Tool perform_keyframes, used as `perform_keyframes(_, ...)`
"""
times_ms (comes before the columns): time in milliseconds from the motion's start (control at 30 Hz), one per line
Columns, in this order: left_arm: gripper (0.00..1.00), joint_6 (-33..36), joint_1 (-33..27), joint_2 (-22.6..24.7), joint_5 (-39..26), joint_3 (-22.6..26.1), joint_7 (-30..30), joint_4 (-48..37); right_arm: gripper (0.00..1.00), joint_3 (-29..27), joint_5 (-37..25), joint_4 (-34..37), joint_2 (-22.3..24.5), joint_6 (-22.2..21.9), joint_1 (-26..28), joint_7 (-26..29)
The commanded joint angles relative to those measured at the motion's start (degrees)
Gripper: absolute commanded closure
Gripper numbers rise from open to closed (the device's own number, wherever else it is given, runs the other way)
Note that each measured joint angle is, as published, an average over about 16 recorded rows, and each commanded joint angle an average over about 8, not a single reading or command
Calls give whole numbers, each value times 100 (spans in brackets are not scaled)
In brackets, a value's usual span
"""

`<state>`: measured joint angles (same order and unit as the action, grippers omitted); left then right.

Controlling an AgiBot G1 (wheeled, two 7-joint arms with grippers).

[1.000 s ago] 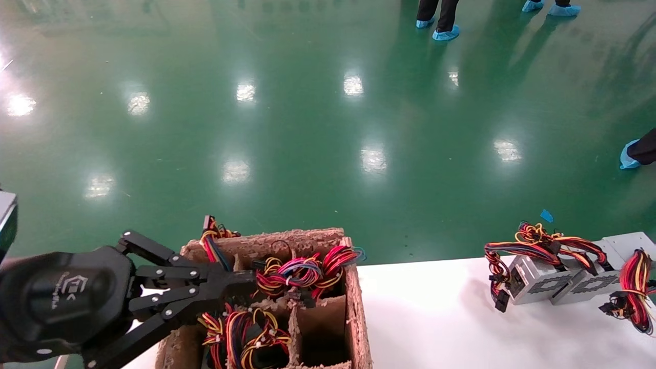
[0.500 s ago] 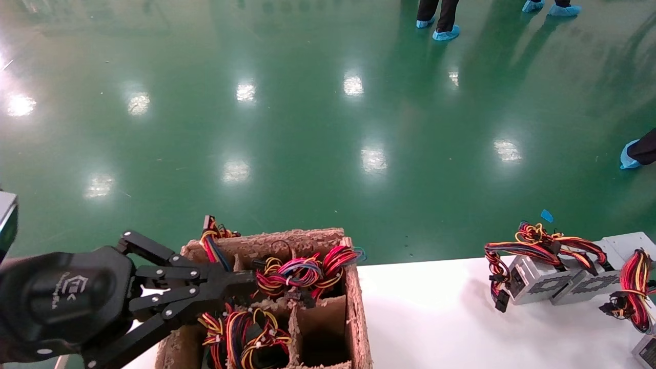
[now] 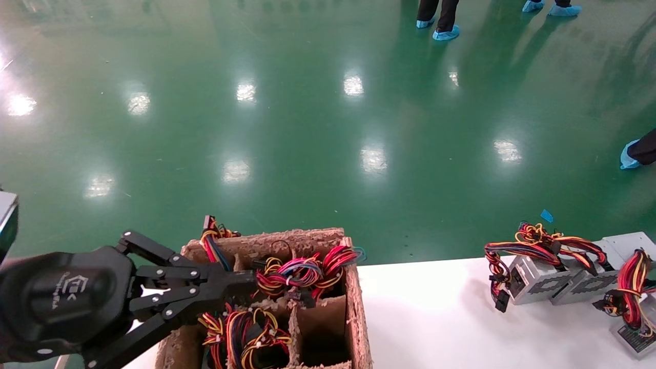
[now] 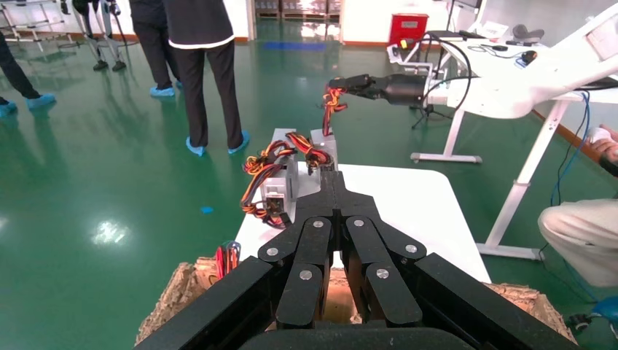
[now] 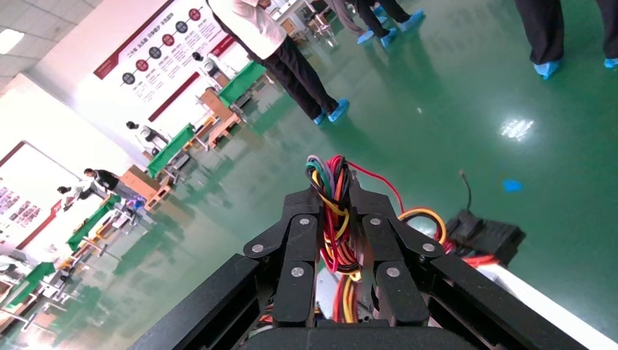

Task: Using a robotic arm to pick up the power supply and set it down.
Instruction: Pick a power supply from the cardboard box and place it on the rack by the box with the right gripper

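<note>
My right gripper point(image 5: 337, 191) is shut on the red, yellow and black wire bundle point(image 5: 334, 219) of the power supply. In the head view that power supply point(image 3: 635, 338) hangs as a silver box under its wires point(image 3: 633, 287) at the white table's right edge; the gripper itself is outside that view. The left wrist view shows the right arm point(image 4: 386, 86) raised above the table's far end with wires point(image 4: 331, 102) dangling from it. My left gripper point(image 3: 250, 279) is shut and empty, held over the brown pulp divider box point(image 3: 353, 307).
Two silver power supplies point(image 3: 533, 279) point(image 3: 589, 283) with wire bundles lie on the white table point(image 3: 435, 318), a third point(image 3: 625, 241) behind them. The divider box holds several wire bundles point(image 3: 297, 271). People stand on the green floor point(image 3: 441, 20); one sits beside the table point(image 4: 583, 226).
The hanging power supply's silver box has come into view at the right edge and been lowered slightly leftward. My left arm has not moved.
</note>
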<state>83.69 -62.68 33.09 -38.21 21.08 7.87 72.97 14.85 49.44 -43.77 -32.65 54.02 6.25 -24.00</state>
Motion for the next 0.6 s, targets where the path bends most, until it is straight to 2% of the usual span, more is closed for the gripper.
perform_keyframes(33,100,0,0,0,0,0,0,0,100,117,-128,208,-76,51,145,141)
perform_keyframes(200,100,0,0,0,0,0,0,0,100,250,-287,614,-166,290,239,399)
perform_keyframes(233,100,0,0,0,0,1,0,0,97,265,-309,679,-169,336,249,434)
perform_keyframes(467,100,0,0,0,1,1,0,0,12,315,-410,970,-122,530,297,575)
perform_keyframes(500,100,0,0,0,1,1,-1,0,2,320,-420,992,-114,541,302,587)
perform_keyframes(600,100,0,0,0,1,1,-1,0,0,332,-442,1039,-95,568,310,617)
